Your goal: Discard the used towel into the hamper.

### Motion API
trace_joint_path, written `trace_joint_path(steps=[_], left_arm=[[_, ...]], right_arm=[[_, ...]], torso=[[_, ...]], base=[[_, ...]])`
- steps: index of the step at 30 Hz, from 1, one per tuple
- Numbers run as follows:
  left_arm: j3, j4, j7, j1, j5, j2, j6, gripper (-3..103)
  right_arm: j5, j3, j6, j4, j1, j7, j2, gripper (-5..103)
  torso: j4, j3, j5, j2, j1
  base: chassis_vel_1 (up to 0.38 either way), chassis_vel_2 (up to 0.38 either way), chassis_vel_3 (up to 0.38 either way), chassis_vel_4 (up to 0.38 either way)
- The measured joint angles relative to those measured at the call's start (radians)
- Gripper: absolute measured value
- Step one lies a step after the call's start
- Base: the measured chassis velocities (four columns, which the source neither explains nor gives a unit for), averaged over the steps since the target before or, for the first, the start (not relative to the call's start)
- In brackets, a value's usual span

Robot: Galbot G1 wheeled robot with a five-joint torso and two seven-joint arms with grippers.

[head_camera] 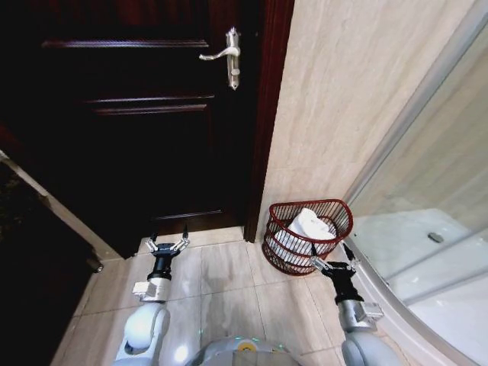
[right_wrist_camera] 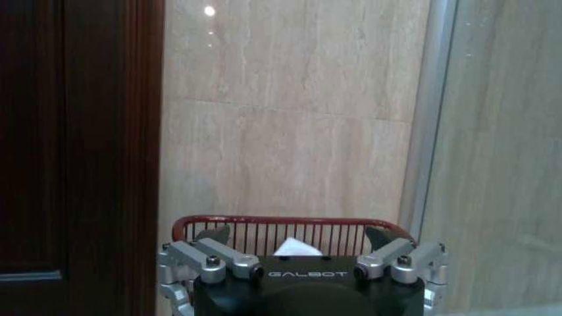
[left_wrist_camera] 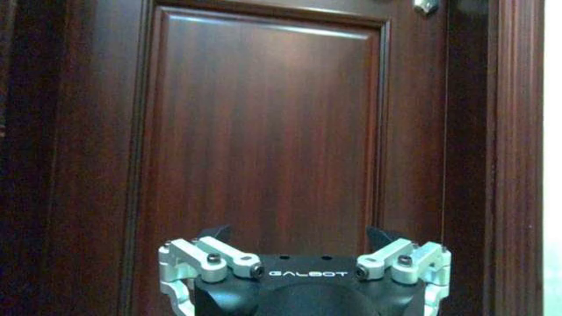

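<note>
Already the towel (head_camera: 309, 226) lies in the hamper (head_camera: 333, 207) – yet the empty, spread-fingered right gripper (head_camera: 332, 264), just beside it, could tip it by nudging forward, while the left gripper (head_camera: 168, 242) hangs open near the door (head_camera: 137, 114).

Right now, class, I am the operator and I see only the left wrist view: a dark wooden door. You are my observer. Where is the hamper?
Observer: The hamper stands on the floor against the tiled wall, to the right of the door frame.
Operator: Is the towel in it?
Observer: Yes, a white towel lies inside it.
Operator: Where is the right gripper?
Observer: The right gripper hovers open just in front of the hamper, holding nothing.
</note>
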Motion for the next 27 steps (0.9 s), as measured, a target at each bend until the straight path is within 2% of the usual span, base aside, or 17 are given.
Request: trace_joint_path(steps=[14,27], left_arm=[[-0.008,0.007,-0.027,-0.001,-0.030,0.020,-0.008,100],[-0.002,0.018,-0.039,-0.006,-0.059,0.034,0.014,100]], right_arm=[[-0.013,-0.012,0.006,0.005,-0.017,-0.002,0.014,100],[-0.024,-0.010,0.019,0.004,-0.031,-0.002,0.035,100]], torso=[[-0.0001,0.000,-0.0003,0.000,0.000],[-0.0001,0.000,-0.0002,0.000,0.000]], base=[[0.106,-0.097,-0.097,0.084],[0.136,-0.120,-0.121,0.140]])
